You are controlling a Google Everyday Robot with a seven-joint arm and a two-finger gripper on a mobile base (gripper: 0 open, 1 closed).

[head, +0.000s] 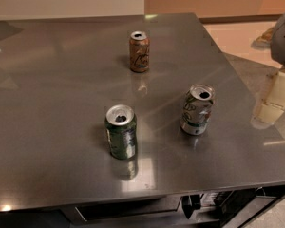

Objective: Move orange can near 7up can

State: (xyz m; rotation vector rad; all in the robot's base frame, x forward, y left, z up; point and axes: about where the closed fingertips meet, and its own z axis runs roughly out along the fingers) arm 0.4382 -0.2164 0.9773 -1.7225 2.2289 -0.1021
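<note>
My claw (275, 95) sits at the far right of the view, out past the right edge of the worktop (47, 103). Only its pale lower part and a grey bulk above it show, cut off by the frame. I cannot tell how far open it is. It is touching none of the cans and is well apart from all three.

The orange can (139, 52) stands upright toward the far edge of the worktop, roughly midway along it. Its silver top is open and faces up, and its pale swirls face the near edge.

The 7up can (197, 109) stands upright closer to the right edge, about halfway between the far and near edges. It is white and silver with green lettering and a red spot, and its side looks slightly dented. It is well apart from the orange can, with bare grey surface between them.

A dark green can (120, 132) stands upright toward the near edge, left of the 7up can and apart from it. The glossy worktop shows a faint reflection under each can.
</note>
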